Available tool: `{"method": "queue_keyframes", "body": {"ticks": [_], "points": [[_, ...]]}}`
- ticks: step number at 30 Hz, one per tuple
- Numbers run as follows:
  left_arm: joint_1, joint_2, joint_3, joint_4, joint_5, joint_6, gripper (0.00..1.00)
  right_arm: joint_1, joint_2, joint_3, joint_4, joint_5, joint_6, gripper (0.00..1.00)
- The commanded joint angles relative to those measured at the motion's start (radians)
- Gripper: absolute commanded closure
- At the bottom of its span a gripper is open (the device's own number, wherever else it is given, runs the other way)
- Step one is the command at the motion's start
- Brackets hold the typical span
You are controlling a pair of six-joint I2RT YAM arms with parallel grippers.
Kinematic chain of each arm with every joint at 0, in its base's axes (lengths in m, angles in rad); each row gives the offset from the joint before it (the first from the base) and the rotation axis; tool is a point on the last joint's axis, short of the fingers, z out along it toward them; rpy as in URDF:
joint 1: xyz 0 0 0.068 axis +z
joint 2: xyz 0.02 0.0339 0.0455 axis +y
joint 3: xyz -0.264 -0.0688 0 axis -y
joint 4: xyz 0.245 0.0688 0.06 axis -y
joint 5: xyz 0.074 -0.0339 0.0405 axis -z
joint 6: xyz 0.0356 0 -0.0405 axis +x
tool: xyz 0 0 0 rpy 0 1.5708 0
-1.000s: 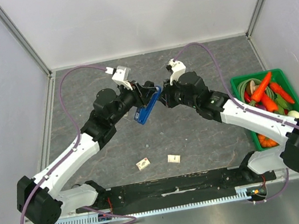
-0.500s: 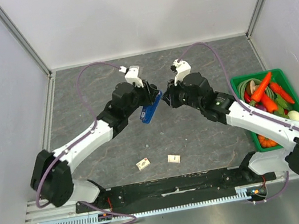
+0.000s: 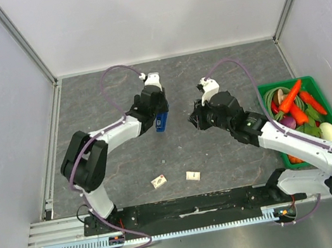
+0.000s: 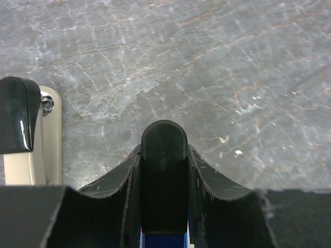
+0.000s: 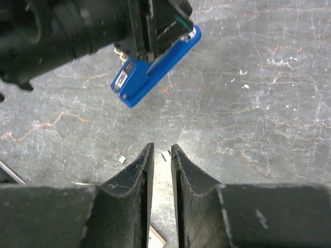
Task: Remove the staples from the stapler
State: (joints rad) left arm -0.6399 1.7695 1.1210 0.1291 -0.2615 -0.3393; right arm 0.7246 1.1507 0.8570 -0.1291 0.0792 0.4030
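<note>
**Stapler clamped in the left fingers, right fingers near it but apart**

The grey stone surface lies under both arms. A green bin of toy vegetables sits well outside the right fingers, on the side away from the stapler. The left fingers are clamped on the stapler near one end. Its black tip pokes out past them, and the blue base hangs tilted, off the surface. The right fingers are drawn almost together, with nothing in the thin slit between them. The stapler is ahead of their tips, near but not touching. Two small cards lie well to the near side of both pairs of fingers. Tiny pale bits lie just ahead of the right fingers.
</note>
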Motion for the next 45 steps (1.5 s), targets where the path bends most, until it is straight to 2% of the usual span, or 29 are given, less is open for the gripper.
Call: {"method": "queue_keyframes", "body": {"ticks": [1, 7, 12, 20, 30, 37, 45], "points": [[0.051, 0.063, 0.091, 0.072, -0.009, -0.003, 0.98, -0.001, -0.029, -0.027, 0.039, -0.039, 0.016, 0.73], [0.126, 0.165, 0.177, 0.032, 0.041, -0.050, 0.98, -0.001, -0.031, -0.045, 0.048, -0.058, 0.010, 0.73], [0.137, 0.243, 0.246, -0.017, 0.028, -0.033, 0.97, -0.001, -0.028, -0.052, 0.057, -0.064, 0.005, 0.72], [0.141, 0.286, 0.255, -0.028, 0.027, -0.030, 0.72, -0.001, -0.009, -0.064, 0.068, -0.071, 0.008, 0.69], [0.141, 0.286, 0.247, -0.031, 0.053, -0.006, 0.56, -0.001, -0.002, -0.053, 0.059, -0.076, 0.014, 0.64], [0.140, 0.266, 0.244, -0.039, 0.061, 0.005, 0.52, -0.002, -0.034, -0.038, 0.020, -0.076, 0.016, 0.58], [0.137, 0.096, 0.174, -0.054, 0.080, 0.005, 0.50, -0.001, -0.055, -0.012, -0.047, -0.052, -0.013, 0.44]]}}
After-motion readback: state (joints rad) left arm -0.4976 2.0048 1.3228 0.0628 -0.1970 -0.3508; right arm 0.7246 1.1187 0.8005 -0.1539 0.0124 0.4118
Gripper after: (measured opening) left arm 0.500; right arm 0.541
